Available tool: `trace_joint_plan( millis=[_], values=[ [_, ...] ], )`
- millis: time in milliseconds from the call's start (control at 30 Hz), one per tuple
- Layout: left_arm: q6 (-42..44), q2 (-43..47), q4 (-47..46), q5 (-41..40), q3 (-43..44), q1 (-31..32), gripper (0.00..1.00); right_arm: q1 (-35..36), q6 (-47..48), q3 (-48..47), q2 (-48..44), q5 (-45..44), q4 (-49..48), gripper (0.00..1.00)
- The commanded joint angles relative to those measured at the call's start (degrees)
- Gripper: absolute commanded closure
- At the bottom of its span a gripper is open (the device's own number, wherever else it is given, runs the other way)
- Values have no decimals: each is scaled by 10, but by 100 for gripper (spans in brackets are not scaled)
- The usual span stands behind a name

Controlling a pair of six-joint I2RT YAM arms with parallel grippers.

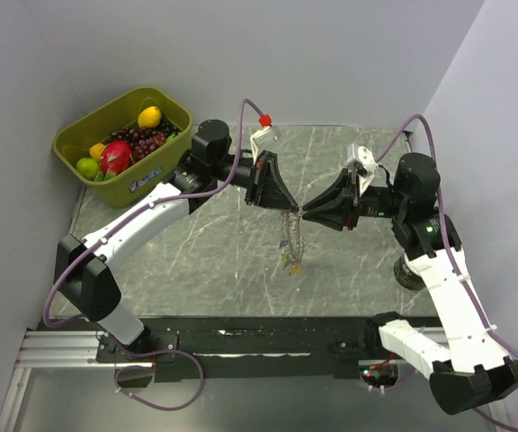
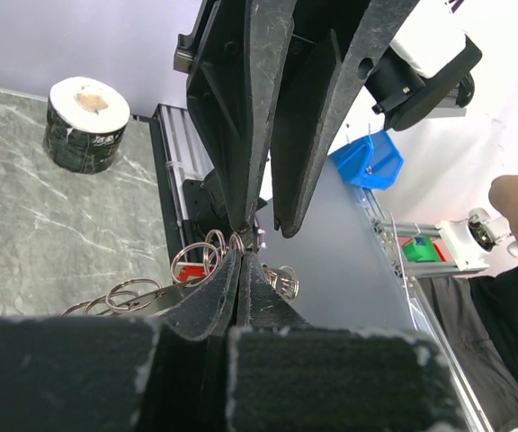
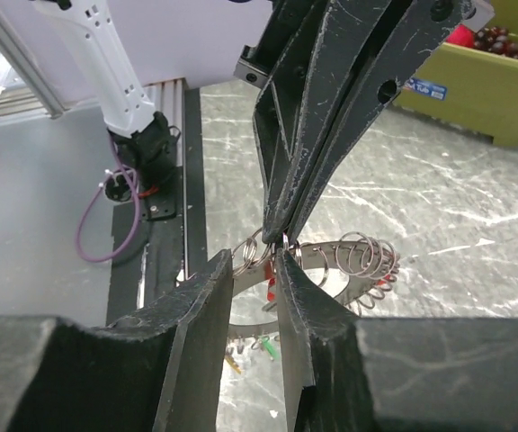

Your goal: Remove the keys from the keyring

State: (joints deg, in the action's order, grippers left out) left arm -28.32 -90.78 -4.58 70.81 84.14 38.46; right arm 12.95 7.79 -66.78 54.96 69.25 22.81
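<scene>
Two claws are meeting tip to tip above the table [image 1: 196, 252]. My left claw [image 1: 280, 206] is clamping shut on the keyring [image 1: 293, 232]. My right claw [image 1: 308, 211] is holding its jaws slightly apart around one ring; I cannot tell whether it is gripping. The keys [image 1: 291, 262] are dangling beneath them.

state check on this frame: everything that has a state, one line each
keyring: in the air, hanging where the two arms' tips meet.
keys: on the keyring, dangling below it.
left gripper: fingers shut, pinching the keyring.
right gripper: fingers partly apart at the keyring, grip unclear.
bin: upright, holding fruit.
tape roll: standing on its flat end.
</scene>
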Motion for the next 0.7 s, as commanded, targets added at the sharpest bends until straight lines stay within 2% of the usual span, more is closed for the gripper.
trace_joint_plan(
  millis=[0, 667],
  values=[
    [-21, 33, -46, 25, 9, 3, 99, -4, -16, 8, 2, 22, -35, 67],
    [-27, 37, -56, 38, 7, 7, 99, -20, -60, 12, 34, 76, -64, 63]
  ],
)
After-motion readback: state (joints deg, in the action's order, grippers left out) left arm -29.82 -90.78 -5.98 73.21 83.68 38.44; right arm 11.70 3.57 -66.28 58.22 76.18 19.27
